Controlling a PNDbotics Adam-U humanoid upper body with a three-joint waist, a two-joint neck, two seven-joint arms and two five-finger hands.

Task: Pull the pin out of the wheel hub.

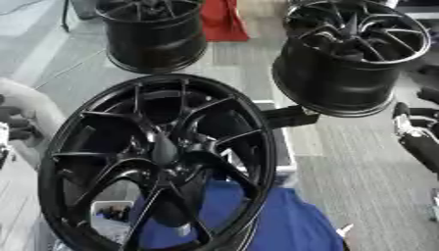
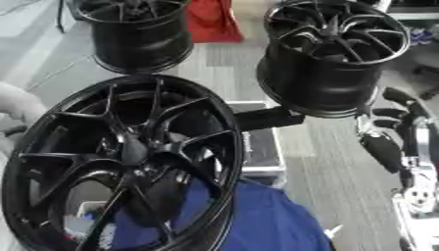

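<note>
Centrally, at lower left, the nearest wheel hub [image 1: 158, 162] stands tilted with its spoked face toward the camera; the pin named in the task cannot be made out among the dark spokes or at the centre boss. Behind its lower rim lies blue cloth [image 1: 291, 225], and a black case [image 2: 261, 142] shows past its right edge. Two further black hubs stand beyond: the far-left hub [image 1: 154, 34] and the far-right hub [image 1: 352, 54], making three hubs in all. A red object [image 1: 225, 19] sits between the far pair. The right hand is visible, at the right edge and well apart from the near hub; its fingers are spread, and it holds nothing that shows. The left hand appears at the left edge of both views. Likely risks: with the pin unseen, a reach may land on a spoke instead, and a sideways pull could rock or topple the tilted hub.
</note>
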